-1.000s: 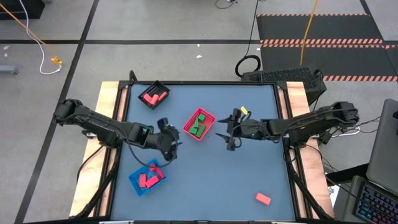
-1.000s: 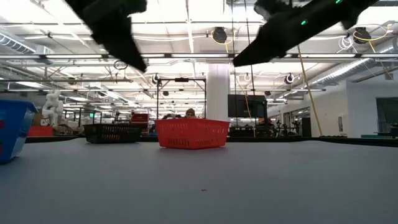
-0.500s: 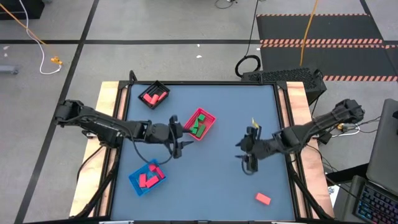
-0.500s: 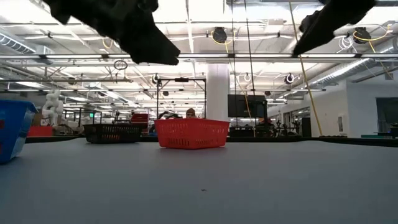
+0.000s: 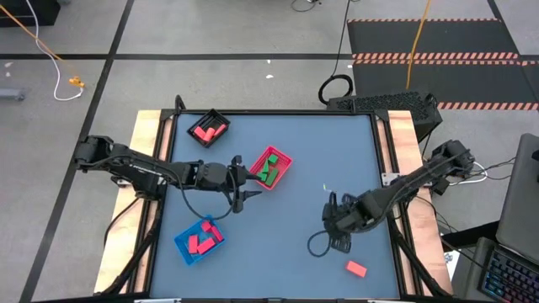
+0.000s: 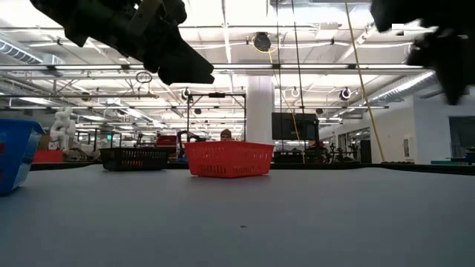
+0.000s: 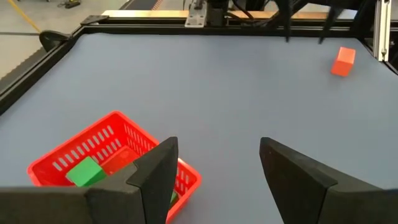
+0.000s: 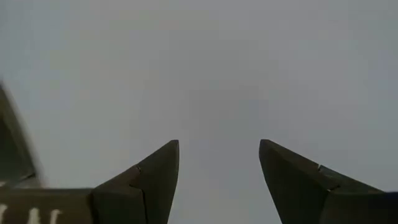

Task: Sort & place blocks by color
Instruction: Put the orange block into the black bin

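Note:
My left gripper (image 5: pixel 242 180) is open and empty, above the table beside the near-left side of the pink-red tray (image 5: pixel 271 167). That tray holds green blocks (image 5: pixel 269 174); one green block (image 7: pixel 84 171) shows in the left wrist view. My right gripper (image 5: pixel 335 241) is open and empty, pointing down over bare table (image 8: pixel 217 74). It is just far-left of a lone red block (image 5: pixel 356 268) that lies flat on the table near the near-right corner. This block also shows in the left wrist view (image 7: pixel 342 61).
A black tray (image 5: pixel 208 128) with red blocks stands at the far left. A blue tray (image 5: pixel 200 239) with red blocks stands at the near left. The middle and far right of the blue-grey table (image 5: pixel 337 151) are bare. In the low view both arms hang above the trays' height.
My right gripper has swung from beside the pink-red tray toward the table's near edge and the lone red block, and has tipped to point down. My left gripper has moved a little toward the pink-red tray, then held still.

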Controlling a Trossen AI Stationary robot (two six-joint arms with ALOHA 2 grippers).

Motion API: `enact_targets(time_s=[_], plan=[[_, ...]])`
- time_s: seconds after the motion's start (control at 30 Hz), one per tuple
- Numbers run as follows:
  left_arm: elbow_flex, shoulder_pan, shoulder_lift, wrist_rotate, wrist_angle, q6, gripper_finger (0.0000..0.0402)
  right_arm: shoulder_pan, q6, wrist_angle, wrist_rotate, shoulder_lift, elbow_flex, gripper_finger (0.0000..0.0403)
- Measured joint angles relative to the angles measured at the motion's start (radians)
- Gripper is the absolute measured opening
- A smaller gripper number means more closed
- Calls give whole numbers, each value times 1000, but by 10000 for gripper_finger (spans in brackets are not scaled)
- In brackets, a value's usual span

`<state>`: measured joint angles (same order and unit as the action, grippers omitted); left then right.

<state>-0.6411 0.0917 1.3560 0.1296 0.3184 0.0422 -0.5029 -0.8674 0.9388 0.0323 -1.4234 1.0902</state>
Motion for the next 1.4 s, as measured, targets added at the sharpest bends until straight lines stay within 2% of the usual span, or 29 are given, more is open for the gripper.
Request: enact_targets(time_s=[0.23,0.37,0.6,0.83,1.1,1.4], plan=[[0,8,0,-2,0,-1,230,-58,-248,6,254,-80,7,215],[0,14,0,-2,-1,-1,230,-103,-382,-2,317,-96,7,215],[0,21,0,-1,-2,-3,230,-191,-560,-68,293,-96,7,215],[-2,19,30,-1,17,-41,230,-277,-592,-223,204,-132,7,215],[-2,-5,146,0,128,-48,230,-339,-642,-214,262,-229,7,215],[-2,-19,184,0,174,-40,230,-364,-666,-195,217,-244,8,215]])
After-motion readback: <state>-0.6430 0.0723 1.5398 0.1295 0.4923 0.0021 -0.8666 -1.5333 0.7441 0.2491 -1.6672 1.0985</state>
